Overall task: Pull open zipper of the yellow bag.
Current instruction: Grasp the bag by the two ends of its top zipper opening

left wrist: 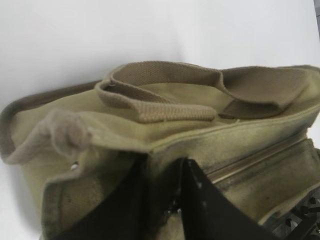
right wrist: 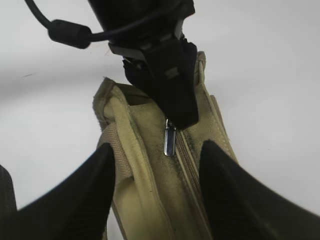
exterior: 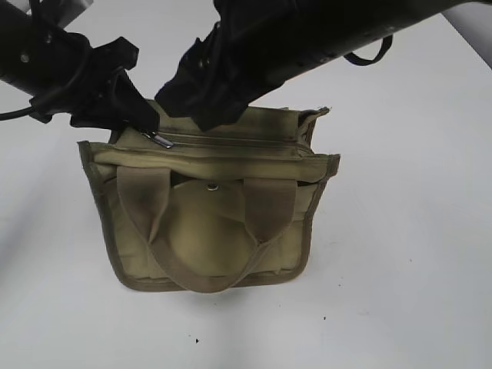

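A plain white table (exterior: pixel 400 254) fills the exterior view, matte and bare apart from a few tiny dark specks near the front edge, with soft grey shadows pooling on the left. Nothing of the room shows beyond it except a pale strip at the top right corner.

Dead centre sits the yellow bag (exterior: pixel 207 223), upright on its base, one wide webbing handle (exterior: pixel 204 246) drooping down its front face below a round metal snap (exterior: pixel 212 186). Across the top runs the zipper (exterior: pixel 231 141), closed along the stretch that shows, its silver pull tab (exterior: pixel 161 140) at the left end.

The left hand (exterior: pixel 142 115) is right down on that tab. In the right wrist view its dark tip meets the top of the tab (right wrist: pixel 169 141), which hangs below it; whether it has actually pinched the metal, I cannot tell.

The right hand (right wrist: pixel 155 195) hovers above the bag's top with fingers (right wrist: pixel 80 190) part open, grasping nothing.
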{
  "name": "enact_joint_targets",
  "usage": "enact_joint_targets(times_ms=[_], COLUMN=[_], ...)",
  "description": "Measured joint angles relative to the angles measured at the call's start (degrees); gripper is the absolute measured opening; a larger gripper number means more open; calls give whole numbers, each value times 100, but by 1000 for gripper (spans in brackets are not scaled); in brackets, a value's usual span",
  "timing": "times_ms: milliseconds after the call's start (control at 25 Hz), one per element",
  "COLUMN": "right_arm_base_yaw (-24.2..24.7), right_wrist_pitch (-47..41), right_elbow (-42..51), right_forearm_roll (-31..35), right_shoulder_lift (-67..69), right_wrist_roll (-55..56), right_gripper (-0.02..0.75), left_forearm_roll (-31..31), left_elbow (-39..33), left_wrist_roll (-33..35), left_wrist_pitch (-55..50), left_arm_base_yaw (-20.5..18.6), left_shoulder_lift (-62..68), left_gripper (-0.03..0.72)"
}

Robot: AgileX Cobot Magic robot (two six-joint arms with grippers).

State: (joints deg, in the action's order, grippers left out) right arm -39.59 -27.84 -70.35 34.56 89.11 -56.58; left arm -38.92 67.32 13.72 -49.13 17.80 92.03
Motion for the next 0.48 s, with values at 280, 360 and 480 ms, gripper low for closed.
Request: enact_joint_targets(times_ms=[280,360,480], right_arm_base_yaw=[-6,-13,-105], right_wrist_pitch=[193,222,300], right_elbow=[0,0,0], right_forearm_roll=[6,6,6], right_shoulder_lift=[433,517,609], right_wrist_roll=[-40,-45,-94], right_gripper=[428,428,428], left_forearm_roll=[-13,-13,-13], left_elbow=[0,0,0], left_wrist_roll=[-21,-21,-21], left_wrist_pitch=[-58,-100,-139], left_arm_base_yaw=[18,18,18], left_shoulder_lift=[-311,-316,-316], left_gripper=[64,62,61])
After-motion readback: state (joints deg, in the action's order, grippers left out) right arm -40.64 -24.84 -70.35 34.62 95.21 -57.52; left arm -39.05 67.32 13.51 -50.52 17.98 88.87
